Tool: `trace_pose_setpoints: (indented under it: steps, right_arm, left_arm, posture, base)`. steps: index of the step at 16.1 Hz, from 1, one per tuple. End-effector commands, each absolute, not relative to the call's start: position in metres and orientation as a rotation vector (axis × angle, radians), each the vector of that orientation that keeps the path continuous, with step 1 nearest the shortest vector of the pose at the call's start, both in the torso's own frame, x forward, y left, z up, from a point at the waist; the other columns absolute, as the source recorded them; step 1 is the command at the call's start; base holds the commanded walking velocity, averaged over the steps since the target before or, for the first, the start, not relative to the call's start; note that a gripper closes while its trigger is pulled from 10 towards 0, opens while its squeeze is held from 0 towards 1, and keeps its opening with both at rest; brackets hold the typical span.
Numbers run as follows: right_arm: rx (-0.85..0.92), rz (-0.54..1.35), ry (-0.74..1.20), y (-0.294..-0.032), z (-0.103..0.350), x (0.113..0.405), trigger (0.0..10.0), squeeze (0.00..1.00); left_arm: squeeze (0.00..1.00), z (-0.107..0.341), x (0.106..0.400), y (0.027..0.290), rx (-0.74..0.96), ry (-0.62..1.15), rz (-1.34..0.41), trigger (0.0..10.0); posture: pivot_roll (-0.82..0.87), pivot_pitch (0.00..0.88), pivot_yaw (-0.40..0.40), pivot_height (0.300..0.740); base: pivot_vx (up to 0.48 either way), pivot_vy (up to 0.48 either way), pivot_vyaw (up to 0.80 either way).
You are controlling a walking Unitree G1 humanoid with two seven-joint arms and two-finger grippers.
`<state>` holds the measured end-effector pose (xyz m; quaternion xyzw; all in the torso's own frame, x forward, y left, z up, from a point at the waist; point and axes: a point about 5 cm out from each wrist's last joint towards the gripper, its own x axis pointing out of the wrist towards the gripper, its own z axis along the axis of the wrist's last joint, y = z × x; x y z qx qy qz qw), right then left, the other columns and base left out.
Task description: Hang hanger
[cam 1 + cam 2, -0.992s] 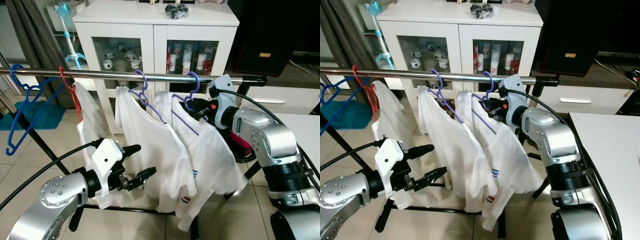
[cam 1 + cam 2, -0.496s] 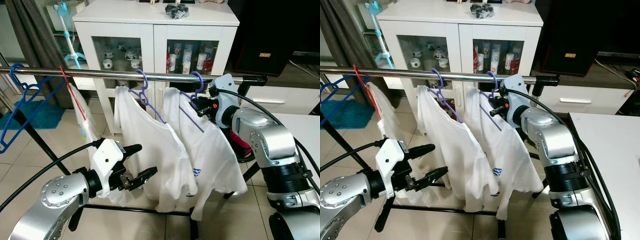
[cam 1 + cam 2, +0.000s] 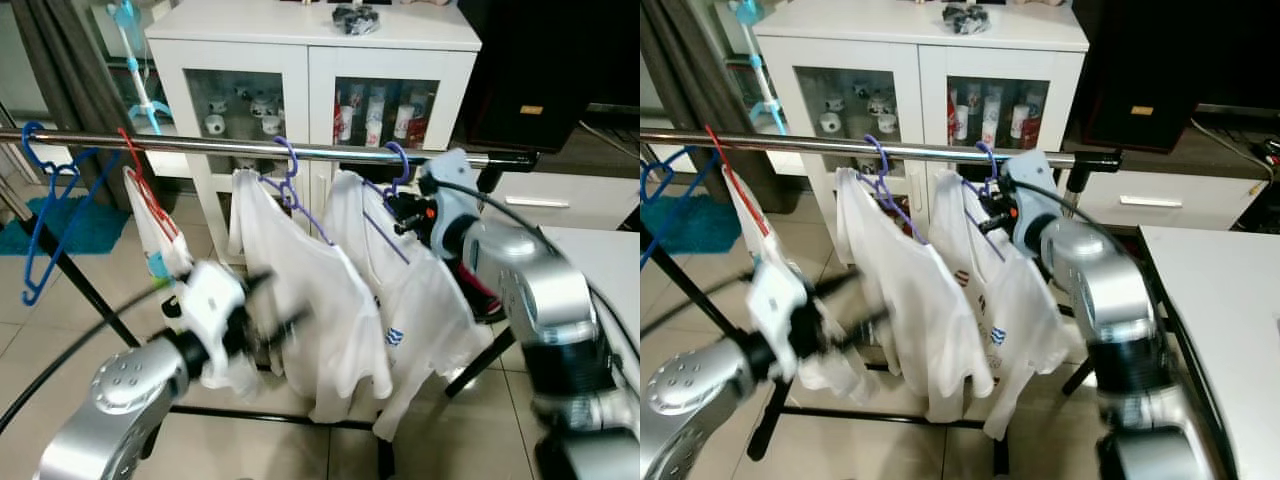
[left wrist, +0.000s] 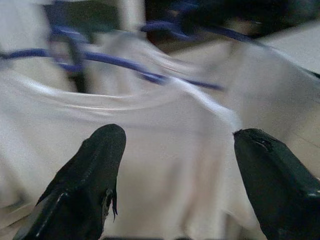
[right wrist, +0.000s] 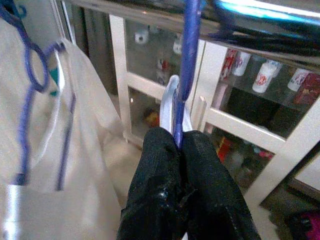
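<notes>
The purple hanger (image 3: 385, 205) with its white shirt (image 3: 425, 300) is sitting with its hook over the chrome rail (image 3: 210, 149) now — a second ago that hook was already at about the same place, and half a second ago it was there too. The shirt has swung in under it and is settling straighter beside the other purple hanger (image 3: 290, 190), which carries a white shirt of its own.

The right gripper (image 5: 181, 145) is still pinching the hanger's neck just under the hook, its two black fingers pressed tight together on the purple wire. So the hook looks placed, but the hold is not yet let go — by my reading the hanging is not done yet.

Down low, the left gripper (image 4: 177, 165) is moving fast — it is a smear in both head views where it was sharp before. Its fingers are spread wide with nothing between them, pointing at white shirt cloth.

Further left along the rail, the red hanger (image 3: 150, 195) with its garment and the bare blue hanger (image 3: 45, 215) are swinging a little, shifted from where they hung a second ago. Behind the rail the white cabinet (image 3: 300, 40) is standing as before.
</notes>
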<state>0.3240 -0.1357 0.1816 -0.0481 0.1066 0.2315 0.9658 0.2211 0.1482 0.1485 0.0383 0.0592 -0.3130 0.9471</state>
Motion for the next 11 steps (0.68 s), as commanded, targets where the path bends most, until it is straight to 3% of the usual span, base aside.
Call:
trace_pose_setpoints:
  steps: [1, 6, 11]
  right_arm:
    - [-0.087, 0.457, 0.109, -0.138, 0.201, 0.322, 10.0, 0.00]
    - [0.009, 0.465, 0.036, -0.135, 0.196, 0.283, 10.0, 0.00]
    - [0.047, 0.393, 0.119, -0.142, 0.173, 0.264, 10.0, 0.00]
  left_arm:
    - [0.00, 0.148, 0.223, 0.153, 0.085, 0.130, -0.581, 10.0]
    - [0.00, 0.141, 0.222, 0.153, 0.079, 0.147, -0.488, 10.0]
    - [0.00, 0.140, 0.221, 0.153, 0.086, 0.157, -0.480, 10.0]
  posture:
    - [-0.12, 0.000, 0.004, 0.740]
    - [-0.12, 0.000, 0.014, 0.740]
    - [-0.12, 0.000, 0.011, 0.740]
  base:
    - [0.000, 0.000, 0.00]
    - [0.000, 0.000, 0.00]
    - [0.000, 0.000, 0.00]
